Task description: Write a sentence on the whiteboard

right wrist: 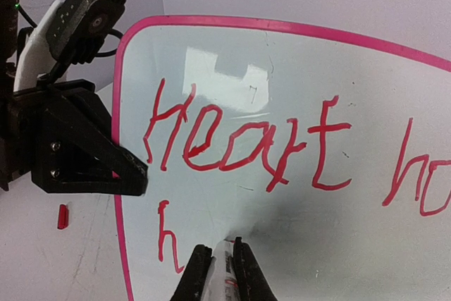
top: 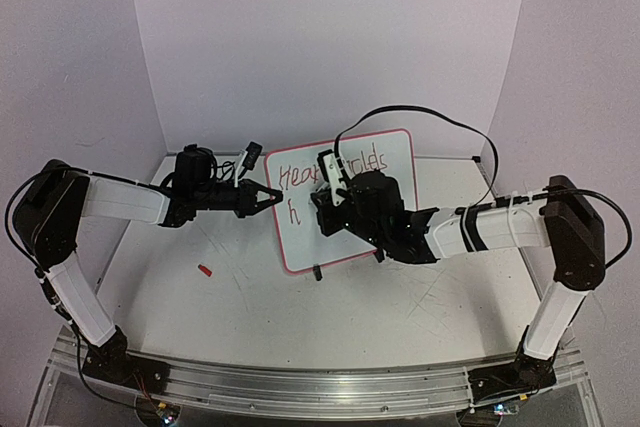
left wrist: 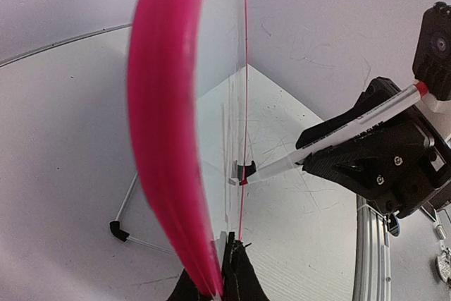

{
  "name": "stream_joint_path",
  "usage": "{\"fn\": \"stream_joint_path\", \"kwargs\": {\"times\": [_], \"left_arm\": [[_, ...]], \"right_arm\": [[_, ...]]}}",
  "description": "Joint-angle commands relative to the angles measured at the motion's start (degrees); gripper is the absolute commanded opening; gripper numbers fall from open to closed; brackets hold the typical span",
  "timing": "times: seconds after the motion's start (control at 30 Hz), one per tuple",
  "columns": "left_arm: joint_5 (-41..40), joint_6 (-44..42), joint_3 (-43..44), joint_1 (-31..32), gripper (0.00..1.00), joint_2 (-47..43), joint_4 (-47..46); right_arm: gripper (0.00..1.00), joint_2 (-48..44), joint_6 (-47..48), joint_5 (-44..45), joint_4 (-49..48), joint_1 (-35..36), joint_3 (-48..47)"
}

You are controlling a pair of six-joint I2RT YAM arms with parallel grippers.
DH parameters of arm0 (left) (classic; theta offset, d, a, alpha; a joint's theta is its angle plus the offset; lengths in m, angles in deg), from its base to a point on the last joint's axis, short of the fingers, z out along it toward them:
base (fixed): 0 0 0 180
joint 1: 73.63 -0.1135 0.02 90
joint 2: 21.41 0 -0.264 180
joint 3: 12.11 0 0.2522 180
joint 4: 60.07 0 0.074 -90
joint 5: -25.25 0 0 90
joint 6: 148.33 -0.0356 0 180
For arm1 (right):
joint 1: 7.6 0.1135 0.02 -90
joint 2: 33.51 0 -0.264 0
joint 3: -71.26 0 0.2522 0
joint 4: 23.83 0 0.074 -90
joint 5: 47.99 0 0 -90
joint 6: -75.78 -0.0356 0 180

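The whiteboard [top: 300, 239] stands on its black clip feet [top: 317, 272] mid-table, pink-rimmed. It carries red writing, "Heart holds" [right wrist: 232, 146] on top and a lone "h" [right wrist: 167, 241] below. My left gripper [top: 268, 197] is shut on the board's left rim [left wrist: 165, 139], its jaws pinching the edge [left wrist: 227, 262]. My right gripper [right wrist: 224, 262] is shut on a white marker [right wrist: 227, 276]. The marker's red tip touches the board face just right of the lower "h". From the left wrist the marker [left wrist: 352, 128] shows slanting down onto the board.
A small red marker cap [top: 204, 270] lies on the table left of the board. A black cable [top: 420, 112] arches over the right arm. Pale backdrop walls close in the back and sides. A metal rail [top: 300, 382] runs along the near edge.
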Motion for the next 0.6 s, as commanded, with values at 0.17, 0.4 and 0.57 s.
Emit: {"fn": "stream_joint_path", "kwargs": {"times": [0.17,0.4,0.57], "left_arm": [[-8.8,-7.7,1.2,-0.8,0.0,0.8,2.7],[-8.9,-7.7,1.2,-0.8,0.0,0.7,2.7],[-9.0,-7.8,1.1,-0.9,0.0,0.6,2.7]], "right_arm": [[0.0,0.5,-0.2,-0.9,-2.3,0.0,-0.8],[0.0,2.1,0.0,-1.2,-2.3,0.0,-1.9],[0.0,2.9,0.2,-1.9,-2.1,0.0,-2.5]]}}
